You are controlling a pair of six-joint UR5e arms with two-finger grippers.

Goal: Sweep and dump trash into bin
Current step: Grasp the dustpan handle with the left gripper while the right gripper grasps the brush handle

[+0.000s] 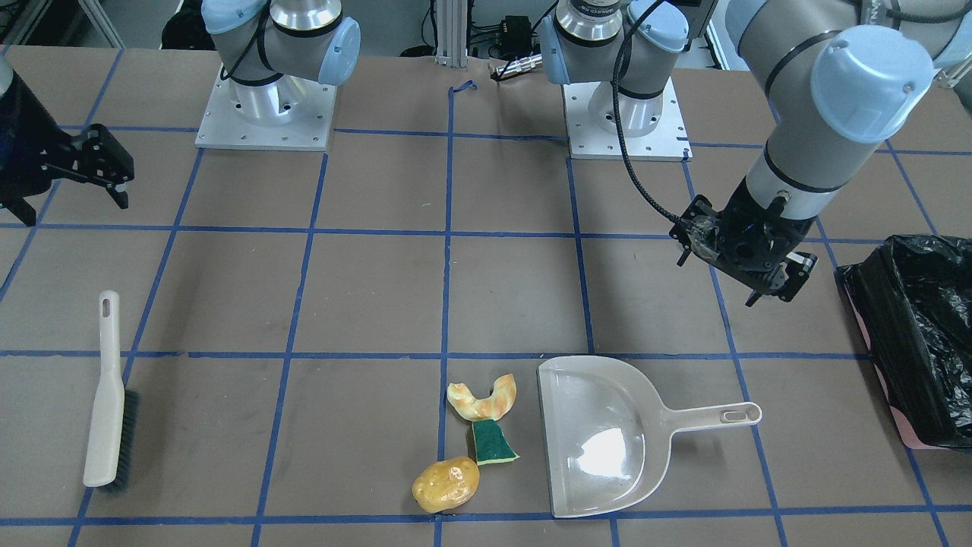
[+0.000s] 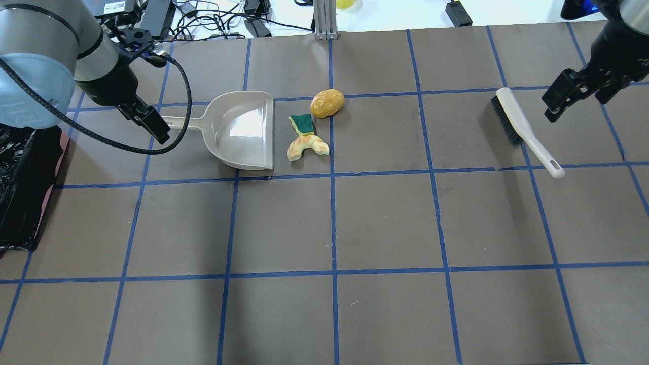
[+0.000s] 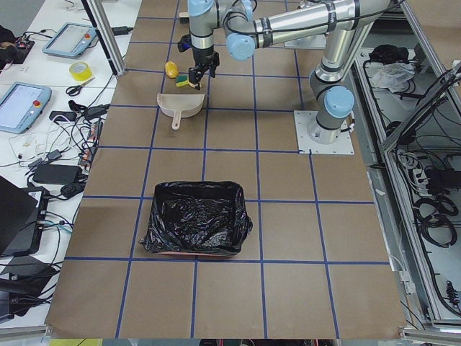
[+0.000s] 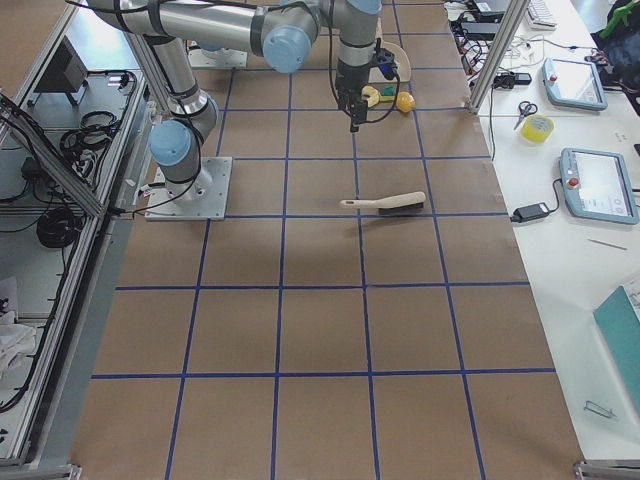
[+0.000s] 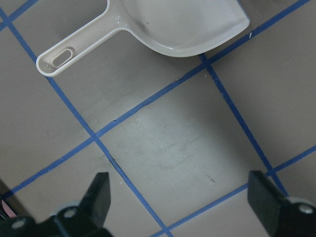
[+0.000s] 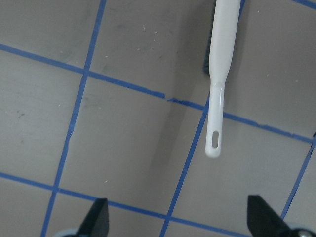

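Left pincer [image 5: 178, 192], jaws apart and empty, hangs just off the end of the dustpan [image 2: 238, 129] handle [image 2: 185, 120]. The handle's long axis runs along the surface toward the robot's left, straight at this arm, which is the nearer one. Right pincer [image 6: 178, 212], also apart and empty, hangs near the brush [image 2: 525, 133]. Trash — one lump [image 2: 327, 103], one sponge [image 2: 302, 124], one peel [image 2: 307, 147], three in all — lies just beside the dustpan's open edge. One dustpan, one brush, one bin [image 1: 911, 319] at the robot's far left.

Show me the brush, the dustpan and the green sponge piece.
brush [image 1: 106, 399]: front-facing view, middle of its cream back.
dustpan [image 1: 585, 410]: front-facing view, bare pan floor.
green sponge wedge [image 1: 492, 443]: front-facing view, its green top face.
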